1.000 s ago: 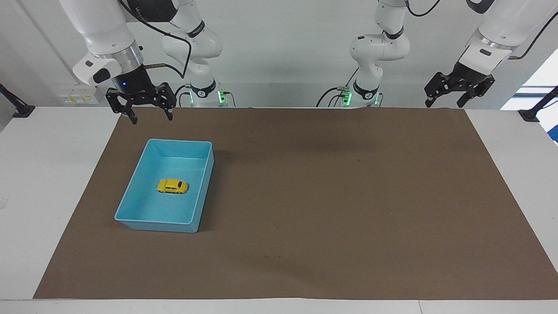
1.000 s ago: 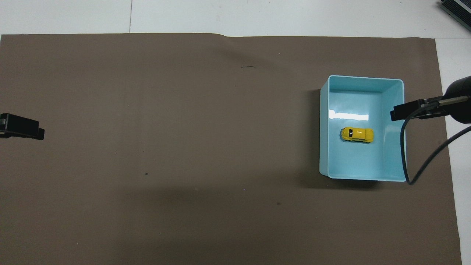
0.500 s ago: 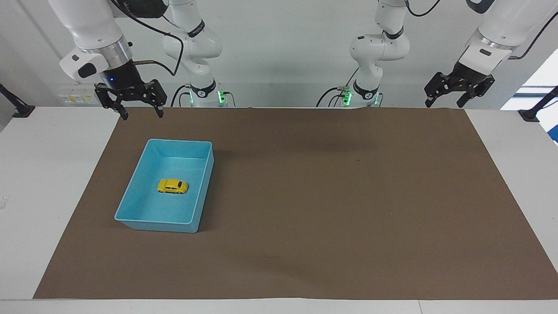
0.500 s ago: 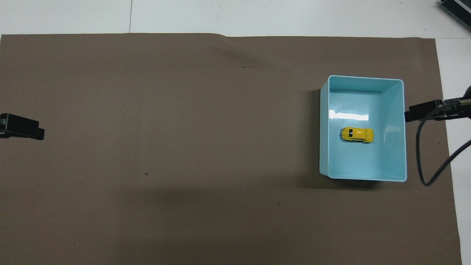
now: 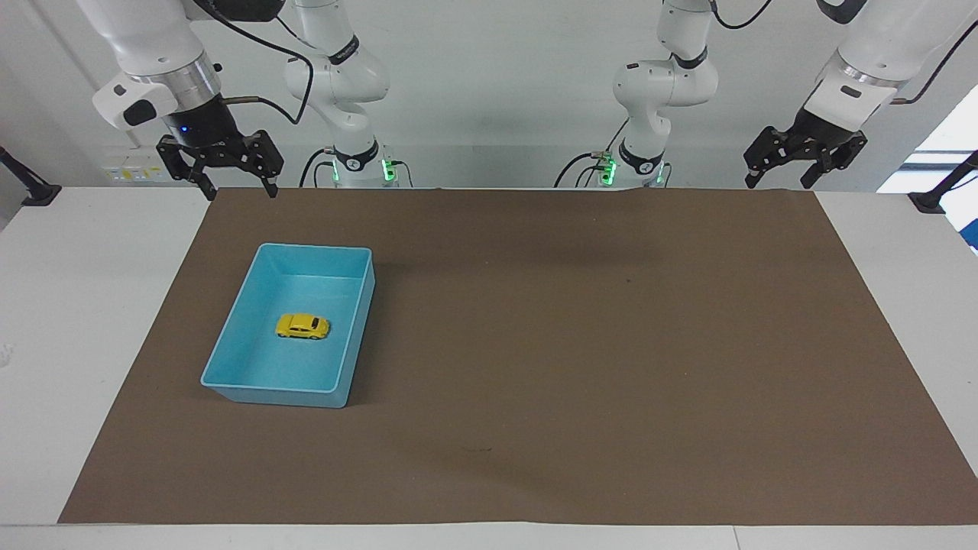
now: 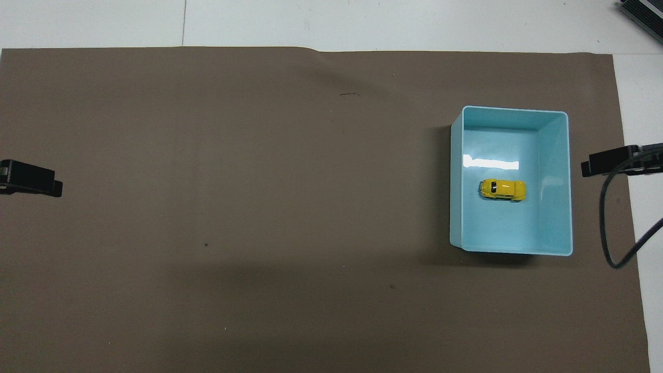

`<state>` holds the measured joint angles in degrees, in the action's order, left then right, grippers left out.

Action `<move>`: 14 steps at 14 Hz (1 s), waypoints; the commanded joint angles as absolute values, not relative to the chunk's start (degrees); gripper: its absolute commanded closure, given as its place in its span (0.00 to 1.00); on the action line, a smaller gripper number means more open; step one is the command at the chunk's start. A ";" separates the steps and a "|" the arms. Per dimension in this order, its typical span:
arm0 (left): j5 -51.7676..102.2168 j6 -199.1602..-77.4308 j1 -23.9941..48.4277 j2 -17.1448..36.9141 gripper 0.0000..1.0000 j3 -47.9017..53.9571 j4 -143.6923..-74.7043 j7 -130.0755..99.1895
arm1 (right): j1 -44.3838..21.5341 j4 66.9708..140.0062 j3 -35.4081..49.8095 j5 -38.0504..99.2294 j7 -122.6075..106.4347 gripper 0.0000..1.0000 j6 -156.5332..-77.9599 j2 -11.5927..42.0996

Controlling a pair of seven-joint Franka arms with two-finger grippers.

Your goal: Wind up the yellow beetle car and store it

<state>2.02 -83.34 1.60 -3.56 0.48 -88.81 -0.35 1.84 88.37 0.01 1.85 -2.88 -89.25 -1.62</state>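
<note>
The yellow beetle car point(image 5: 302, 326) point(image 6: 502, 189) stands on its wheels on the floor of the light blue bin point(image 5: 269, 396) point(image 6: 555, 171), about mid-bin, with nothing touching it. My right gripper point(image 5: 239, 192) hangs open and empty, high over the brown mat's edge beside the bin, toward the right arm's end of the table. One of its fingers point(image 6: 603, 161) shows at the edge of the overhead view. My left gripper point(image 5: 778, 182) waits open and empty, raised over the mat's edge at the left arm's end.
The brown mat point(image 5: 596, 351) covers most of the white table point(image 5: 84, 305). The bin is the only thing standing on it. A black cable point(image 6: 611, 228) loops down from the right arm beside the bin.
My right gripper has lifted and drawn back from the bin toward the right arm's end of the table. The car, the bin and the left arm have not moved.
</note>
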 commanded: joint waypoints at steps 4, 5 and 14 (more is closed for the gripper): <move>2.72 -83.14 0.62 -3.87 0.00 0.97 -89.12 -0.09 | 2.28 87.98 0.71 1.50 -2.02 0.00 -88.33 -1.93; 2.72 -83.14 0.62 -3.87 0.00 0.97 -89.12 -0.09 | 2.29 87.98 0.18 1.67 -2.11 0.00 -88.16 -1.93; 2.72 -83.14 0.62 -3.87 0.00 0.97 -89.12 -0.09 | 2.29 87.98 0.00 1.50 -2.02 0.00 -87.36 -1.67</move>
<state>2.02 -83.34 1.60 -3.56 0.48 -88.81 -0.35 1.85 88.37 -0.26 1.78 -2.88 -88.27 -1.62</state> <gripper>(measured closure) 0.000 0.000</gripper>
